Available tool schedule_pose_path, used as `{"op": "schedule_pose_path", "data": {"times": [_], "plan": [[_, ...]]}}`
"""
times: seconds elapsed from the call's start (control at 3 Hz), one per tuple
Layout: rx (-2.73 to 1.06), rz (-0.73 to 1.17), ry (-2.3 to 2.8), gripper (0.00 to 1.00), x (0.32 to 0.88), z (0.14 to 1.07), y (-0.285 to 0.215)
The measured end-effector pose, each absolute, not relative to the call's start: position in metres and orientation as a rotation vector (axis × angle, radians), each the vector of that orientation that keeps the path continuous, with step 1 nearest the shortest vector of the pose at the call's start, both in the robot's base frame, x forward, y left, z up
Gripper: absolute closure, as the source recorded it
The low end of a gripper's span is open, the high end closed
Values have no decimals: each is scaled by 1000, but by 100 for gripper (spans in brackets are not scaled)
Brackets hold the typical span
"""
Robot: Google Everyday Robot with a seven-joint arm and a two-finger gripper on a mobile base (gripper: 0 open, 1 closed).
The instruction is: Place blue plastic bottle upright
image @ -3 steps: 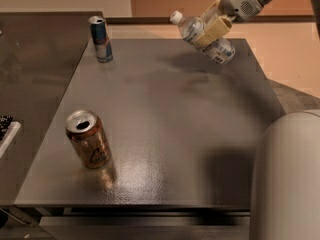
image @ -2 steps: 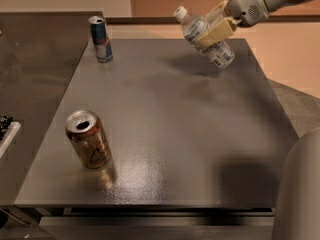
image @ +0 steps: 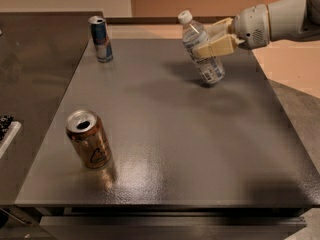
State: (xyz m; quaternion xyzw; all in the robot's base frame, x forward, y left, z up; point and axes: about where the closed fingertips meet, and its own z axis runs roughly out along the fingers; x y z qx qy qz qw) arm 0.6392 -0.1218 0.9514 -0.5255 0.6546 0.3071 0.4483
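Blue plastic bottle (image: 210,68): clear body, white cap, white-blue label on the lower half. Position: far right part of the dark grey table (image: 175,134), short of its far edge. Attitude: tilted, not upright. The cap leans up and to the left, the base points down and to the right. The base sits at or just over the tabletop, with a shadow directly beneath it; contact with the surface cannot be told.

Gripper (image: 204,40): comes in from the right at the bottle's middle. Its two tan fingers (image: 222,45) pinch the bottle between them, one across the near side and one behind. The white-grey wrist (image: 262,21) runs off the right edge of the view, above table level.

Other items on the table:
- Slim blue-silver can (image: 101,39), upright, at the far left corner, well apart from the bottle.
- Orange-brown can (image: 90,145), upright with an opened top, near the front left, well apart from both bottle and slim can. Its reflection shows on the glossy surface in front of it.

Surroundings: a dark counter (image: 35,64) adjoins the table on the left.
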Motion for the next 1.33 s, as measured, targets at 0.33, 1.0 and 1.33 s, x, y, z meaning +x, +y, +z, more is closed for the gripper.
{"op": "schedule_pose_path", "data": {"times": [0.33,1.0,1.33], "plan": [[-1197,840,1568,100,629,951,-117],[-1066,949,1487,100,625,962,-108],[-1024,990,1453,100,628,963,-104]]}}
